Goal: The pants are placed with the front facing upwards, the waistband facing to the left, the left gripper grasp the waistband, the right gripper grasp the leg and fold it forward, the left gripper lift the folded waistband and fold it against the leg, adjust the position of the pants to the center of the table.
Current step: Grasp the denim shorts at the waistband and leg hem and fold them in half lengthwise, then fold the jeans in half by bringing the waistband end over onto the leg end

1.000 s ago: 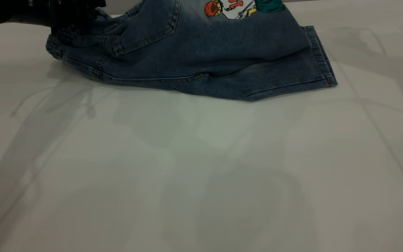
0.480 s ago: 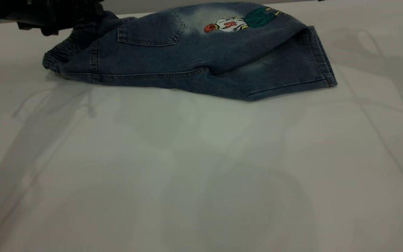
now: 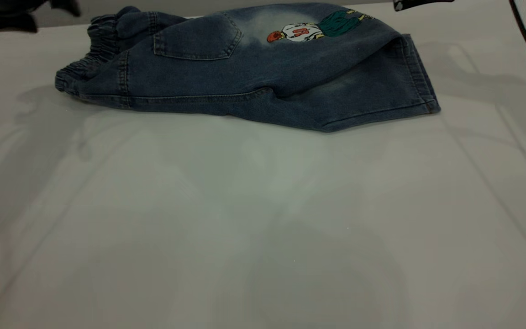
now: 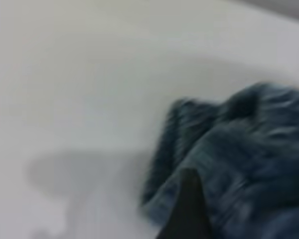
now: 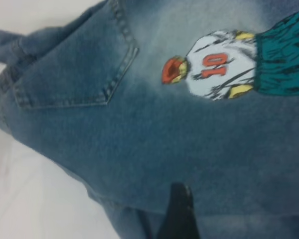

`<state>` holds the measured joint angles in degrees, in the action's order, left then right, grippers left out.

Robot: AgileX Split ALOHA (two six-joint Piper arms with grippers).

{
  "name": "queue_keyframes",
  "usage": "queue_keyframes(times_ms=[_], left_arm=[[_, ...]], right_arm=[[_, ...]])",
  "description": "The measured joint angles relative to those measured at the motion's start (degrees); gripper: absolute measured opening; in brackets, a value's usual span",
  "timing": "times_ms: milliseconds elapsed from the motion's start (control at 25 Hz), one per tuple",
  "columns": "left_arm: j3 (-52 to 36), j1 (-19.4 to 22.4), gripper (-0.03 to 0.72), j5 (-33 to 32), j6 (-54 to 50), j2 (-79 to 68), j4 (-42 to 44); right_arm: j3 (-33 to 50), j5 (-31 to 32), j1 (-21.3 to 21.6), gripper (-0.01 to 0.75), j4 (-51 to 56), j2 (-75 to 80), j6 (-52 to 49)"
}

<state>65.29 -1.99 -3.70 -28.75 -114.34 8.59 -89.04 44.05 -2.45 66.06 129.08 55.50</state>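
The pants [image 3: 263, 73] lie folded lengthwise at the far side of the table [image 3: 263, 228], one leg laid over the other, the back patch pocket [image 3: 197, 42] facing up; the waistband [image 3: 94, 55] sits bunched at the left end and the leg hems [image 3: 420, 77] at the right end, the lower leg showing in front of the upper one. The exterior view alone takes in the whole garment and its place on the tabletop; it shows the printed figure [image 3: 311, 29] only small, near the far edge of the top leg. The right wrist view brings that print [image 5: 234, 62] close: an orange head, a white shirt with a red number 10, teal trousers; beside it the pocket [image 5: 74, 64] with its tan stitching, and a strip of table [image 5: 35, 199] at the denim's near edge. A single dark fingertip of the right gripper [image 5: 178, 214] shows over the cloth there; whether its jaws are open or shut I cannot tell, and it appears to hold nothing. In the exterior view only a dark scrap of that arm [image 3: 420, 3] shows at the top edge. The left gripper [image 3: 12, 13] hangs at the upper left corner, clear of the waistband; its wrist view is blurred, showing one dark finger [image 4: 189, 209] before the puckered band [image 4: 189, 144] and its shadow on the table [image 4: 65, 74]; its jaws are open, and no cloth is seen in them.
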Motion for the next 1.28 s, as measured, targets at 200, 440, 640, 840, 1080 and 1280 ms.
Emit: queue_keyframes(times_ms=[200,440,640,840,1080,1280], left_arm=[[0.0,1.4,0.526,-8.1,-0.6,-0.3,0.0],[0.0,1.4,0.526,-7.1,-0.5,-1.3,0.2],[0.0,2.5,0.526,-3.3,-0.4,-5.7,0.4],[0.0,2.4,0.526,2.7,-0.5,-10.3,0.4],[0.0,1.9,0.526,8.6,-0.6,-13.2,0.3],[0.1,1.9,0.507,13.2,-1.0,-14.8,0.2]], right_arm=[[0.0,-0.6,-1.8,0.52,-0.1,0.0,0.1],[0.0,0.0,-3.1,0.52,-0.4,0.0,0.1],[0.0,0.4,-3.4,0.52,-0.8,0.0,0.0],[0.0,0.9,-3.3,0.52,-2.1,0.0,-0.6],[0.0,1.0,-3.3,0.52,-2.4,0.0,-0.7],[0.0,1.1,-3.3,0.52,-2.3,0.0,-0.7]])
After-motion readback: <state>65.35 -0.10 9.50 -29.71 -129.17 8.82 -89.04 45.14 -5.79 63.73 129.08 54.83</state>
